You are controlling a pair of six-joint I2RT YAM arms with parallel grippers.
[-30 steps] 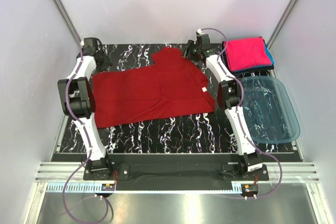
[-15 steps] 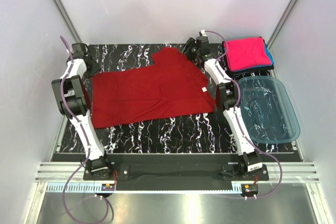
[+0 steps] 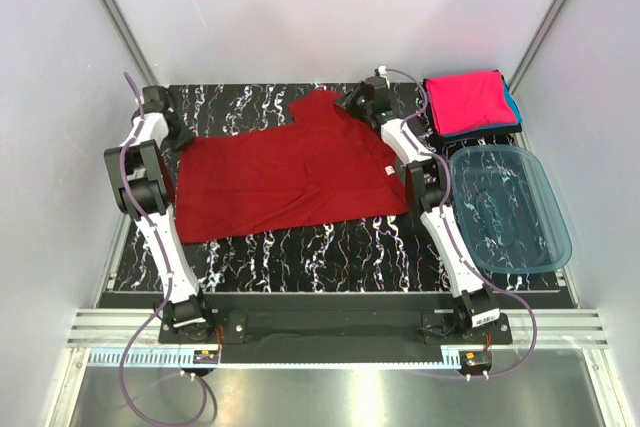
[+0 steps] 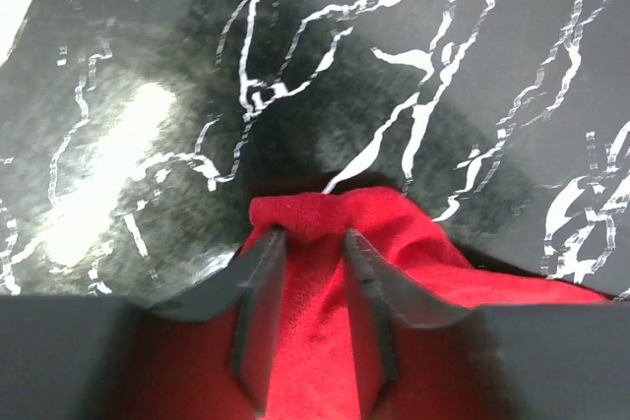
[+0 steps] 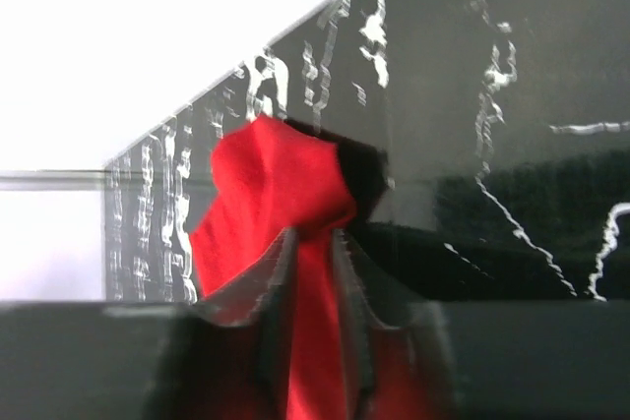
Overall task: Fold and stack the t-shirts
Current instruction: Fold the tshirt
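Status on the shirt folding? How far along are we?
Done: a folded pink t-shirt sits on a teal-blue one at the far right of the table.
In hand: the dark red t-shirt lies spread out, with the left gripper and right gripper each pinching its far edge.
Left: fold the red one into a rectangle and add it to the stack.

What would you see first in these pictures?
A big red t-shirt lies spread flat across the middle of the black marbled table. The left gripper and right gripper each pinch its far edge, one on each side. At the far right, a bright pink folded shirt tops a stack beside a clear blue tub.
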